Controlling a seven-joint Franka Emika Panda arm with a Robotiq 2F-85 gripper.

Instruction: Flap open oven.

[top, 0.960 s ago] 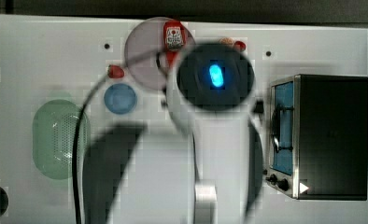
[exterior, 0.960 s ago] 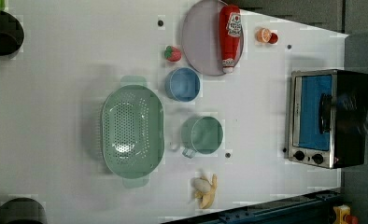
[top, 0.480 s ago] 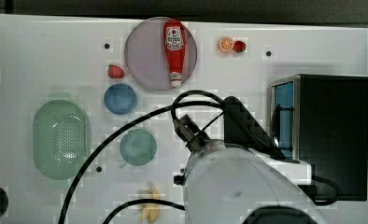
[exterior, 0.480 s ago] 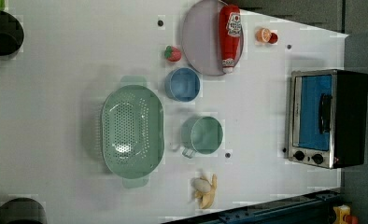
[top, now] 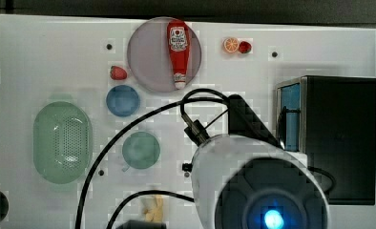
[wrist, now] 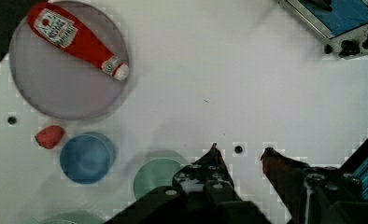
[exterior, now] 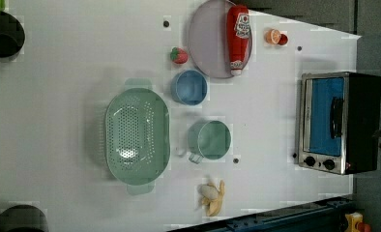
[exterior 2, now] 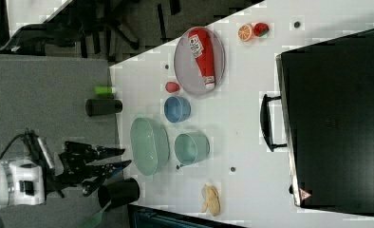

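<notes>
Jaws stand apart and empty on our gripper (wrist: 240, 156), well off from the oven (wrist: 334, 21), whose closed door's bar handle (exterior 2: 266, 122) runs along its front.

You can read no wording here. The ketchup bottle (top: 178, 50) carries a white label with print too small to make out. The oven (exterior 2: 337, 123) bears a small red-and-white warning triangle (exterior 2: 304, 194) near one corner of its black casing.
</notes>
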